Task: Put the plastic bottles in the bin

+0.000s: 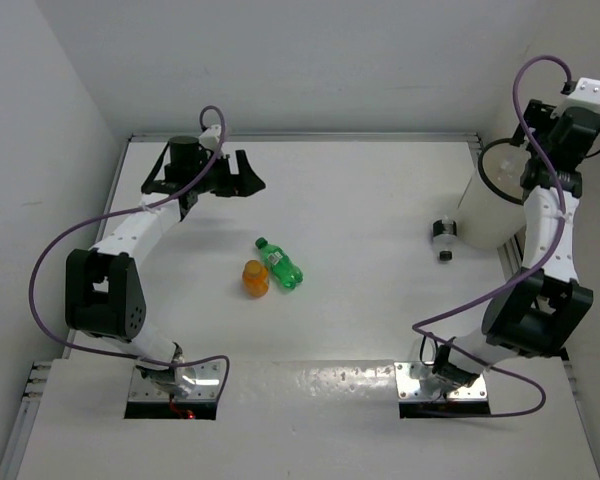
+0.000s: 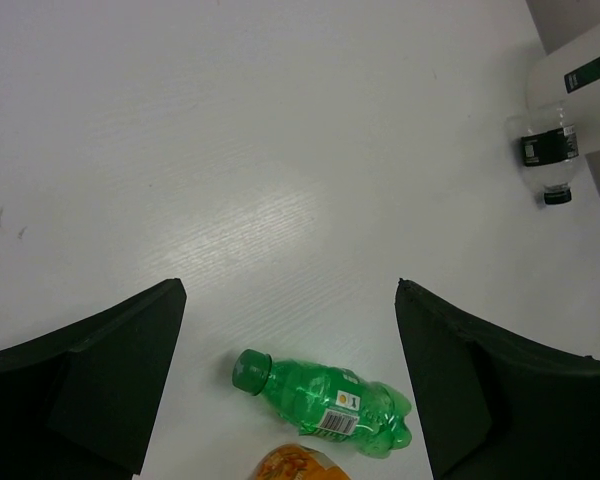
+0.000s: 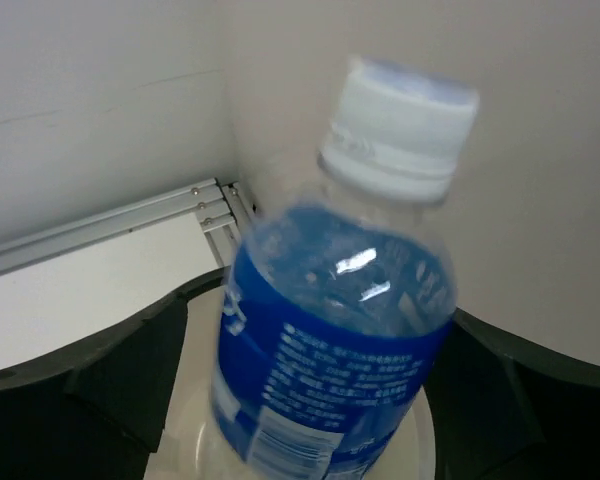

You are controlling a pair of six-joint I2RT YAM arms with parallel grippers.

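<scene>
The bin (image 1: 483, 212), a tall white bucket with a thin black ring at its rim, stands at the far right of the tabletop (image 1: 360, 190), close to the right wall. The right gripper (image 1: 568, 135) hangs above it. In the right wrist view its jaws stand on either side of a clear bottle with a blue label and white cap (image 3: 330, 330), which is tilted and blurred. A sliver of space shows on one side, and the jaws do not grip the bottle. The left gripper (image 1: 242, 177) hovers over the far left of the tabletop. Its jaws are spread wide and hold nothing.

Of the plastic bottles on the tabletop, the green bottle (image 1: 280, 264) lies on its side near the middle, its cap pointing toward the far wall. The orange bottle (image 1: 255, 278) sits just beside it, on its near left. Well apart from these two, a small clear bottle with a dark label (image 1: 443, 238) lies just beside the foot of the bin, on its left.
</scene>
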